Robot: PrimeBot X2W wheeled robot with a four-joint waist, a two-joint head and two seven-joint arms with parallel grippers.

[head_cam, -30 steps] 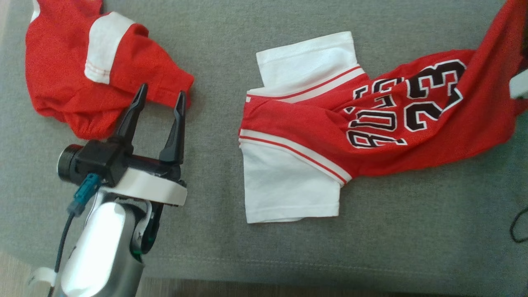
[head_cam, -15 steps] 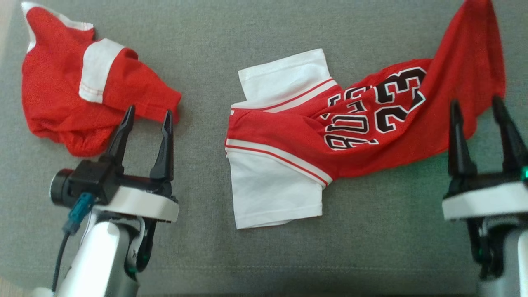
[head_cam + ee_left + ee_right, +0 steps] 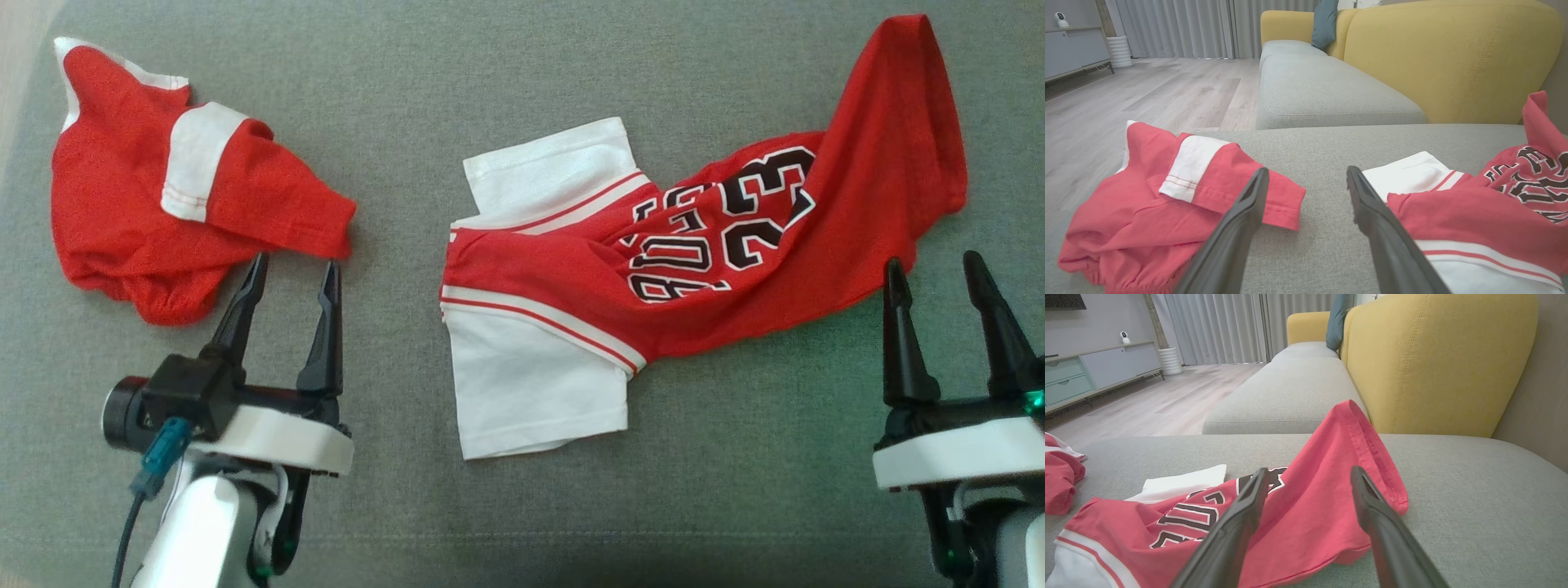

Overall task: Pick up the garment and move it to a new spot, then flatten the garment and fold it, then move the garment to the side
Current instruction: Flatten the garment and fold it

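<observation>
Pale wood flooring [image 3: 1167, 90] runs back to long grey curtains [image 3: 1180, 28], and a low grey cabinet [image 3: 1094, 371] stands against the wall. Closer in is a sofa with a mustard-yellow fabric backrest [image 3: 1453, 61] and a teal cushion [image 3: 1325, 22] propped at its far end. In front of it is the wide grey upholstered seat [image 3: 522, 65] that carries the clothes.

Across the middle and right of that seat lies the red basketball jersey with white sleeves [image 3: 735, 269]. It is rumpled rather than flat. The black "23" outlined in white [image 3: 763, 208] reads sideways from the robot's side. The two white sleeves point towards the seat's centre, one nearer the robot and one farther. The red body trails off to the robot's right, and its end is bunched into a raised fold.

Well apart from it, at the far left of the seat, a crumpled red garment with a white band [image 3: 122, 220] sits in a heap.

The left gripper [image 3: 295, 263] is at the lower left with its jaws spread and empty. Its tips are right at the near edge of the crumpled heap, and I cannot tell whether they touch it. The right gripper [image 3: 932, 261] is at the lower right, also with its jaws spread and empty. It sits just beside the jersey's red end and grips nothing.
</observation>
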